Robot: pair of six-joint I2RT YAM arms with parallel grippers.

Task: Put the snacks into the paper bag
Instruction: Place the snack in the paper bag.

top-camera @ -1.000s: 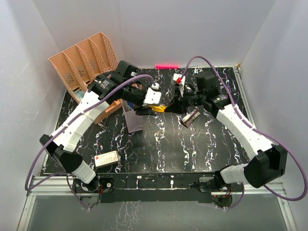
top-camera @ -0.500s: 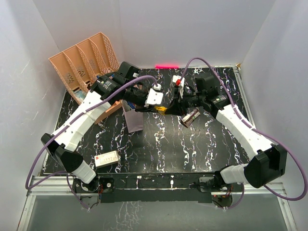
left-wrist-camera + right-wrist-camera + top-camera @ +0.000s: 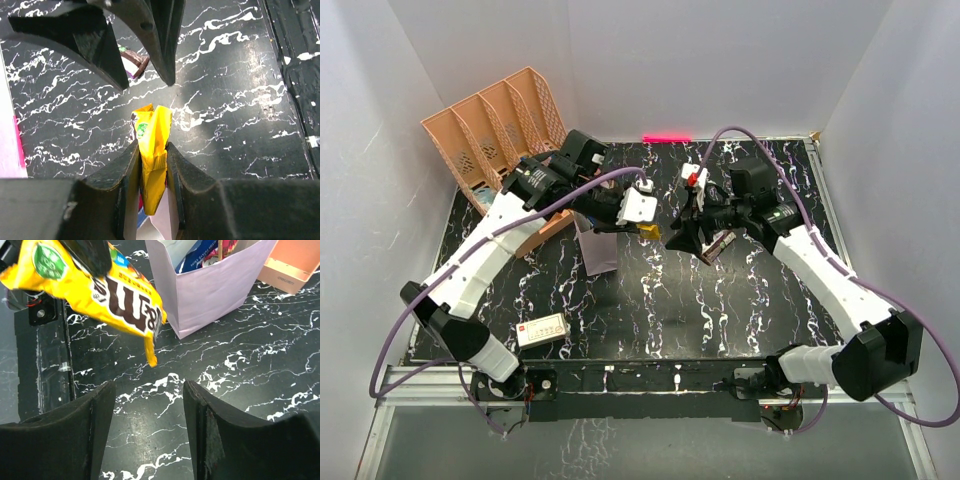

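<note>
The yellow M&M's packet [image 3: 100, 290] hangs in the air above the table, pinched at one end by the left gripper [image 3: 152, 165], whose two fingers are pressed tight against the crumpled wrapper. In the top view the packet [image 3: 651, 231] sits between the two arms, just to the right of the paper bag [image 3: 596, 246] and not over its mouth.

The pale mauve paper bag [image 3: 210, 290] stands upright on the table with its top open. A blue packet [image 3: 202, 254] and a pink-red packet [image 3: 231, 247] show inside it, tucked below the rim.

The right gripper [image 3: 147, 432] faces the yellow packet from the other side; its jaws stand apart with nothing between them, and the packet's loose end dangles just beyond its fingertips. A dark brown wrapper [image 3: 718, 243] lies on the black marbled table [image 3: 720, 310] under the right arm, outside the bag.

A peach slotted organiser [image 3: 500, 125] stands at the far left corner; what its slots hold cannot be told. A small white box with a red mark [image 3: 542, 330] lies near the left arm's base.
</note>
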